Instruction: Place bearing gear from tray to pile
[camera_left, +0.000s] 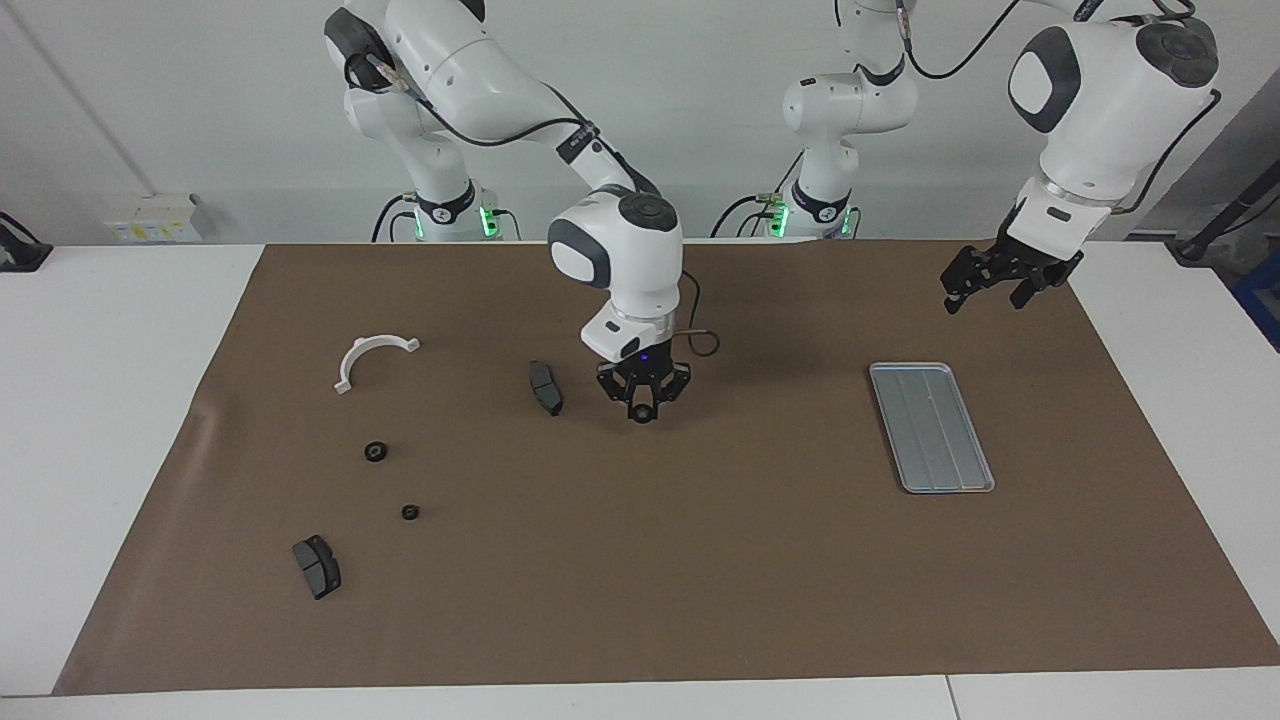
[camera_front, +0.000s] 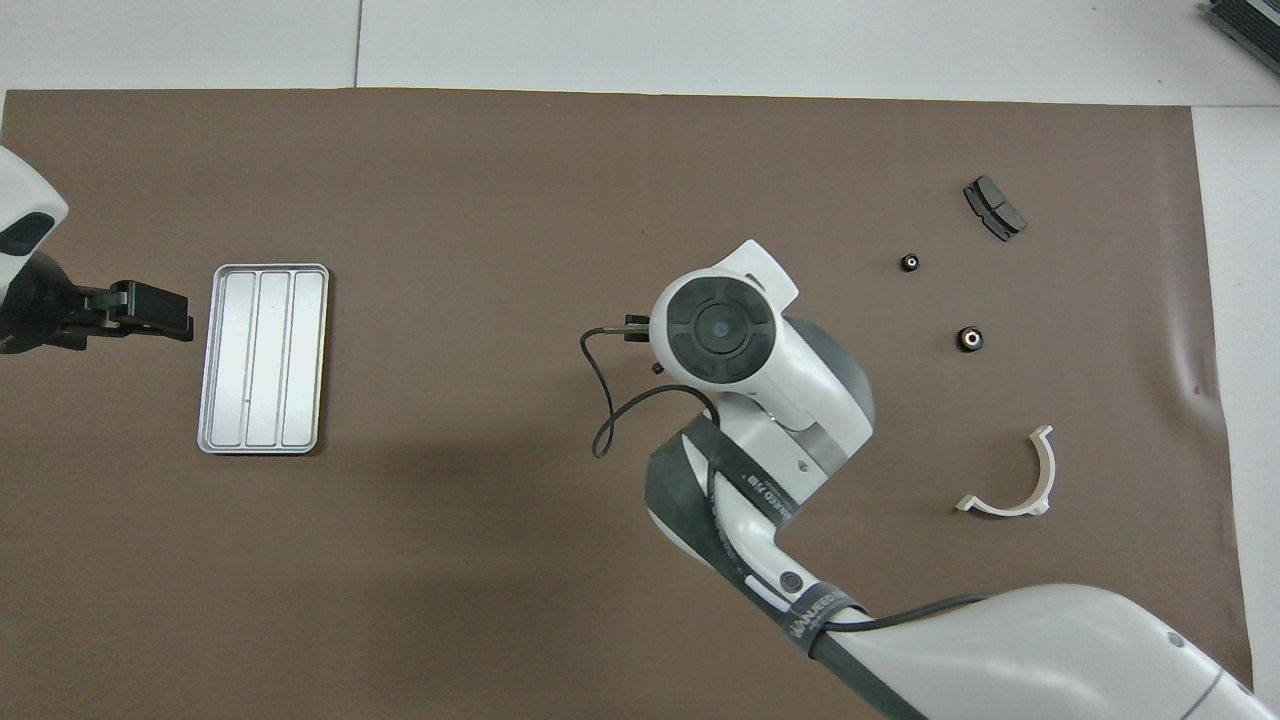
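Note:
The silver tray (camera_left: 930, 425) lies empty toward the left arm's end of the table; it also shows in the overhead view (camera_front: 263, 358). My right gripper (camera_left: 640, 408) hangs low over the middle of the mat, beside a dark brake pad (camera_left: 545, 388), shut on a small black bearing gear (camera_left: 639, 412). The overhead view hides its fingers under the hand. The pile lies toward the right arm's end: two black gears (camera_left: 376, 452) (camera_left: 410, 513), a white half-ring bracket (camera_left: 372, 357) and a second brake pad (camera_left: 317, 566). My left gripper (camera_left: 985, 298) waits raised and open beside the tray.
A brown mat (camera_left: 700, 600) covers the white table. In the overhead view the gears (camera_front: 969, 339) (camera_front: 909, 263), the bracket (camera_front: 1015, 480) and one brake pad (camera_front: 994, 208) show beside my right arm. The left gripper (camera_front: 170, 312) is next to the tray.

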